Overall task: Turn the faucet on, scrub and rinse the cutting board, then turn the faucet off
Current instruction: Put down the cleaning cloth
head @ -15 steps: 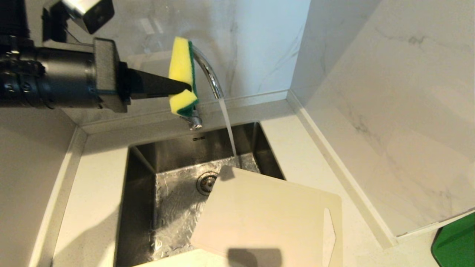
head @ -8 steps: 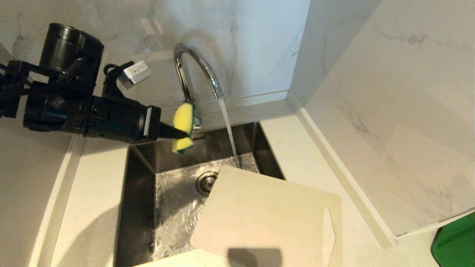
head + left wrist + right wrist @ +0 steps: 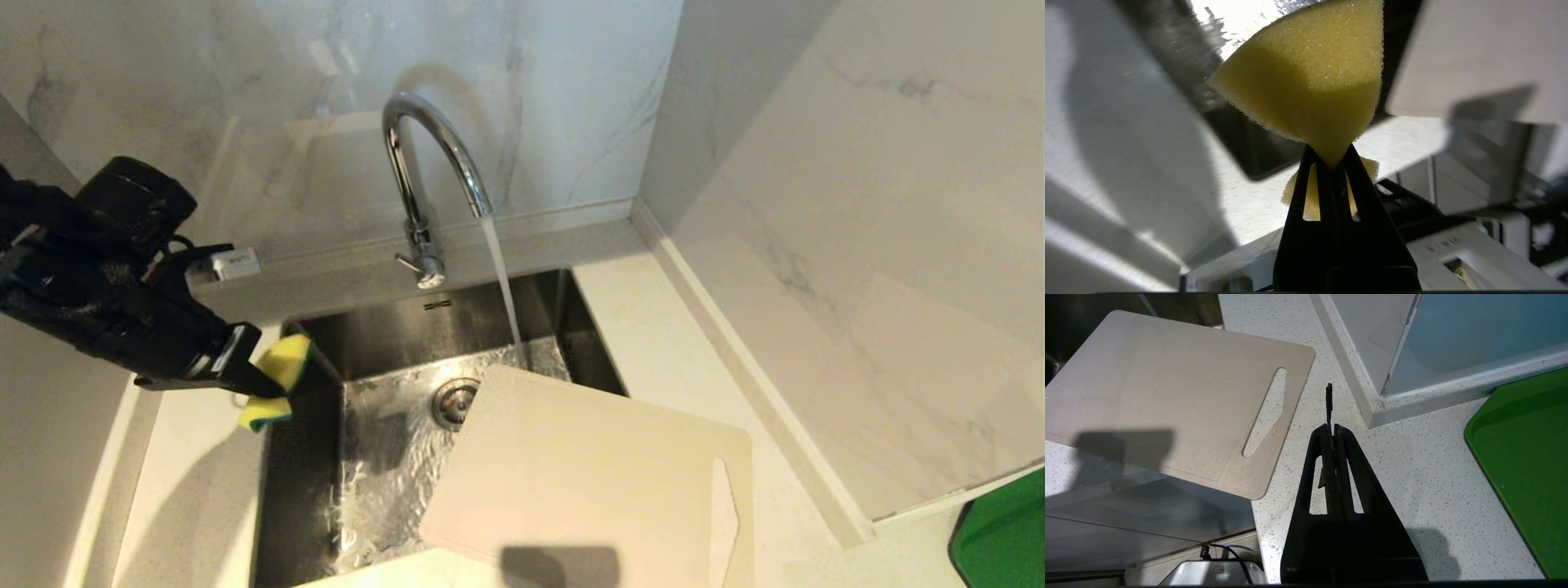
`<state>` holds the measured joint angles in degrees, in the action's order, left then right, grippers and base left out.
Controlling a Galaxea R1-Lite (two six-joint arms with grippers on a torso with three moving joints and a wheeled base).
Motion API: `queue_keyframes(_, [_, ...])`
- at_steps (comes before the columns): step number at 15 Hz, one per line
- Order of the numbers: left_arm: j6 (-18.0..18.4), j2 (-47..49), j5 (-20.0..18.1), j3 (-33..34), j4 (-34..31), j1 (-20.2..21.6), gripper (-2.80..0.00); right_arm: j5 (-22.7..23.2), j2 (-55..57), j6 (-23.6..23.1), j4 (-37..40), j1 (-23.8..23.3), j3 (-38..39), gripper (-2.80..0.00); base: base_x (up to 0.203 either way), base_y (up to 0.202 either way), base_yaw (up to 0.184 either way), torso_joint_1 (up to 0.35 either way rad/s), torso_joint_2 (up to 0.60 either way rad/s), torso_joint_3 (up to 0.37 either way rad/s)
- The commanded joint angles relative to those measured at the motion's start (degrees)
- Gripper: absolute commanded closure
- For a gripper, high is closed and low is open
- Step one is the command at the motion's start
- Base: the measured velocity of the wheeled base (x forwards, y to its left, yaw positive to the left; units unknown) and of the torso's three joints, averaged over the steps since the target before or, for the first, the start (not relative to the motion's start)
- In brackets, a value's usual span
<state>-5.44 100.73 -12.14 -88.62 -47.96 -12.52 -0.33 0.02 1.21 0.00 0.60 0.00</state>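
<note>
Chrome faucet (image 3: 424,155) running | left gripper (image 3: 265,384) jaws clamping sponge (image 3: 277,377) at left — setting sponge down coming next

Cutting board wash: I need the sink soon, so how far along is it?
Done: faucet is on, water running into the sink. In hand: left gripper is shut on the sponge at the sink's left rim, apart from the board. Left: putting the sponge down, rinsing, shutting the faucet off. Right gripper is parked, shut.
</note>
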Motion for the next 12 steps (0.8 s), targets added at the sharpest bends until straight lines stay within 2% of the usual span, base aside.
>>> queue_keyframes(1, [-2.02,4.07,7.86,1.0,-0.38,1.45,0.0,-0.02,-0.11,0.02,0.0,0.02,0.09,0.0,0.0,0.0,0.0,0.0,0.0,0.0])
queue_keyframes(2, [-2.58,5.06,9.83,1.89,-0.38,2.9,0.0,-0.02,-0.11,0.02,0.0,0.02,0.09,0.0,0.0,0.0,0.0,0.0,0.0,0.0])
queue_keyframes(7, [-2.58,8.3,10.81,4.81,-0.02,11.04,0.0,-0.02,-0.11,0.02,0.0,0.02,0.09,0.0,0.0,0.0,0.0,0.0,0.0,0.0])
queue_keyframes(10, [-2.4,10.73,13.38,4.82,0.68,15.7,0.0,-0.02,-0.11,0.02,0.0,0.02,0.09,0.0,0.0,0.0,0.0,0.0,0.0,0.0])
queue_keyframes(12, [-2.31,11.96,13.71,4.7,1.86,18.2,0.0,-0.02,-0.11,0.02,0.0,-0.06,0.09,0.0,0.0,0.0,0.0,0.0,0.0,0.0])
